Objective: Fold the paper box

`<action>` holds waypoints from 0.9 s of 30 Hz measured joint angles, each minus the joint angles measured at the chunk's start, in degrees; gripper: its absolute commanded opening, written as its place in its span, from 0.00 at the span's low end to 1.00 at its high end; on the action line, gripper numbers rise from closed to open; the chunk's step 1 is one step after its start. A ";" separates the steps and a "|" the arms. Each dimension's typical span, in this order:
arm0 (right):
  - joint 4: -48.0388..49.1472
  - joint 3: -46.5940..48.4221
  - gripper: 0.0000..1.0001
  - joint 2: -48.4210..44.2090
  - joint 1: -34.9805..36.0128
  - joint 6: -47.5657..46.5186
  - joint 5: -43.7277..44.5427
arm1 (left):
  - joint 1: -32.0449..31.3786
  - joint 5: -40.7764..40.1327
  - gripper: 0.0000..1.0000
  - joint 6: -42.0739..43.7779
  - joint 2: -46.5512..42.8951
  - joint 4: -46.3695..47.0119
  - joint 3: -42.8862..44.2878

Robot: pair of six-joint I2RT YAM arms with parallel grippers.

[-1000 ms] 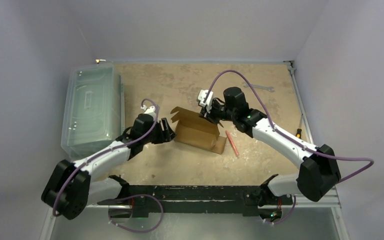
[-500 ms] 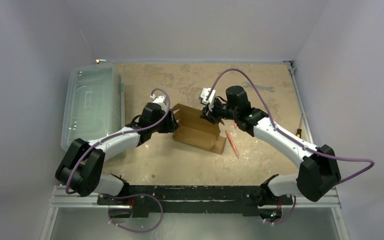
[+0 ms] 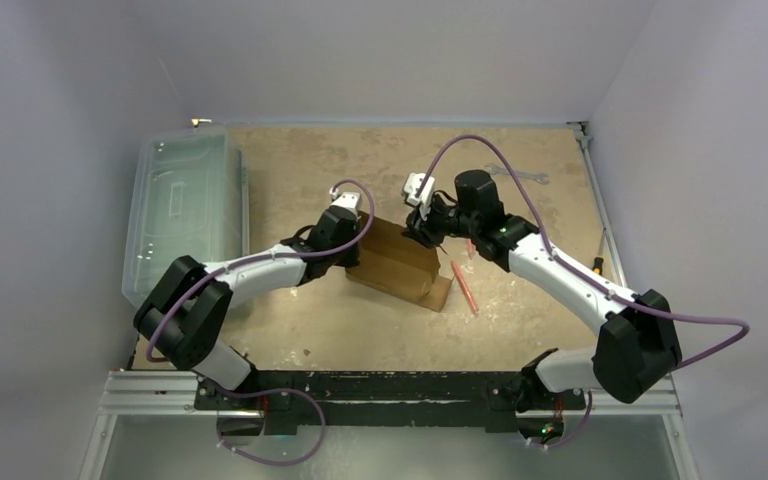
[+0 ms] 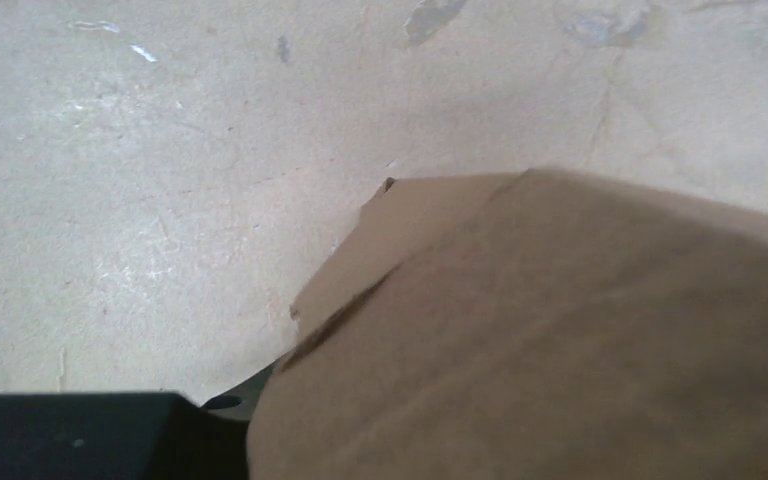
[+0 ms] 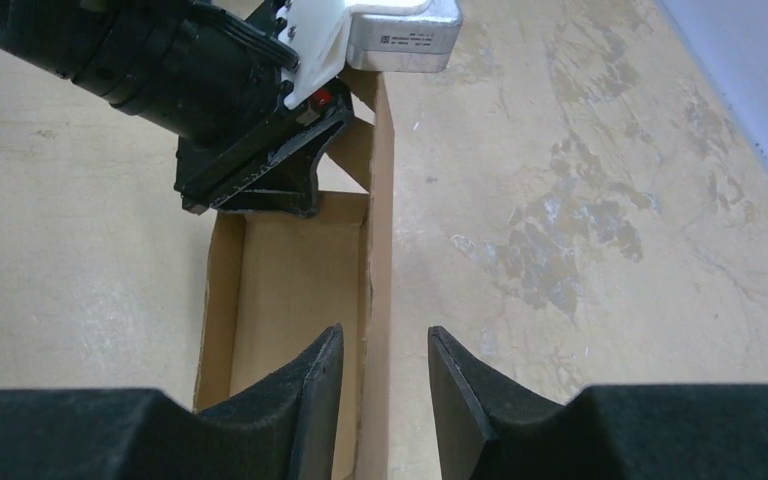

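The paper box is a brown cardboard trough lying slantwise mid-table, its flap spread flat at the right end. My left gripper presses against the box's left end. In the left wrist view cardboard fills the lower right of the frame and hides one jaw. The right wrist view shows that gripper at the far end of the box's inside. My right gripper is open and straddles the box's back wall, one finger inside and one outside, with a gap on the outer side.
A large clear plastic bin stands along the left edge. A red pen lies just right of the box. A wrench rests at the back right, and a small tool lies by the right rail.
My left arm has swung right onto the box's left end, and the flap there still stands up. My right gripper's jaws have opened on the back wall.
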 measured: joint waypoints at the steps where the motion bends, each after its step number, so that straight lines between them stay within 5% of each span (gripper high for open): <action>1: 0.00 0.00 0.40 0.00 -0.17 0.09 0.00 | -0.22 -0.83 0.17 0.15 0.31 -0.37 0.22; 14: -0.02 0.00 0.41 0.00 -0.63 0.17 -0.07 | -1.90 -5.81 0.20 1.09 2.58 -2.23 1.07; 18: -0.02 0.00 0.42 0.00 -0.66 0.20 -0.09 | -2.32 -6.40 0.00 1.09 3.56 -2.47 1.20; 27: -0.11 0.00 0.60 -0.44 -2.40 0.59 -1.33 | -3.06 -12.52 0.00 -1.49 3.19 -4.09 1.05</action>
